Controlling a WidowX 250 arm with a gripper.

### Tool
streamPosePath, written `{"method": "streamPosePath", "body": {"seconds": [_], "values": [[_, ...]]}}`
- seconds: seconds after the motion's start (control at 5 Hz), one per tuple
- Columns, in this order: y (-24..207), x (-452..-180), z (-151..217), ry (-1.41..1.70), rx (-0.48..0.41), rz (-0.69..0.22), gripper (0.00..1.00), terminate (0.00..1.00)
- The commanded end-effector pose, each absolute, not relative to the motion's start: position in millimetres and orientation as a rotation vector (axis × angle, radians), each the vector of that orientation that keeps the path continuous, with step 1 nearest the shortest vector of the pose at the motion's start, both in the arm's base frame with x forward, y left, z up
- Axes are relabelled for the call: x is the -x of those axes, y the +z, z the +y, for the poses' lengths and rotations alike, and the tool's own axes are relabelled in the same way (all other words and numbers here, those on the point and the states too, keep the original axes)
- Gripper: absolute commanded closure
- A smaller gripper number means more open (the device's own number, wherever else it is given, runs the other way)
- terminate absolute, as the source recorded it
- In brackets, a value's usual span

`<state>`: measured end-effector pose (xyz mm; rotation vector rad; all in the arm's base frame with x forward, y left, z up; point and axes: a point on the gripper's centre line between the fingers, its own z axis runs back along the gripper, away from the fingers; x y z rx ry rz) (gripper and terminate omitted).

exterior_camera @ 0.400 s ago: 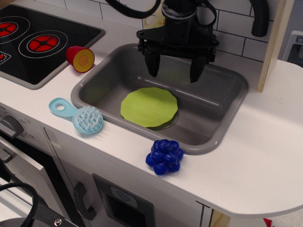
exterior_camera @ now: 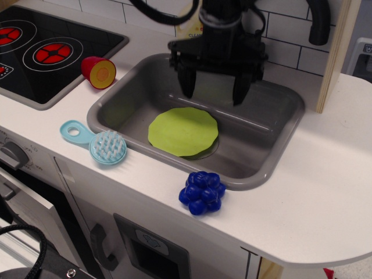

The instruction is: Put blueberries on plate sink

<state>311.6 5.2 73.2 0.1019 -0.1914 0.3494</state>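
The blueberries [exterior_camera: 202,192], a glossy deep-blue clump, lie on the white counter just in front of the sink's front rim. The lime-green plate [exterior_camera: 183,131] lies flat on the bottom of the grey sink [exterior_camera: 283,151]. My black gripper [exterior_camera: 213,95] hangs over the back half of the sink, above and behind the plate. Its two fingers [exterior_camera: 186,81] are spread wide apart with nothing between them. It is well away from the blueberries.
A black stovetop [exterior_camera: 43,55] with red burners is at the far left. A red and yellow halved toy fruit [exterior_camera: 98,72] lies between stove and sink. A light-blue brush [exterior_camera: 99,143] lies on the counter left of the sink. A wooden post [exterior_camera: 335,52] stands at the right.
The gripper has dropped slightly. Nothing else has moved.
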Motion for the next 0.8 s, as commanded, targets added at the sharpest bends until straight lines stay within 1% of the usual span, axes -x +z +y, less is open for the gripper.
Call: {"method": "streamPosePath", "body": {"seconds": [0.0, 0.2, 0.4, 0.6], "values": [[94, -288, -6, 0.310, -0.038, -0.191, 0.00, 0.00], [107, -270, -11, 0.292, -0.007, -0.177, 0.00, 0.00], [110, -245, -23, 0.261, -0.031, -0.167, 0.00, 0.00], [109, -229, -33, 0.243, -0.044, -0.141, 0.00, 0.00]]}}
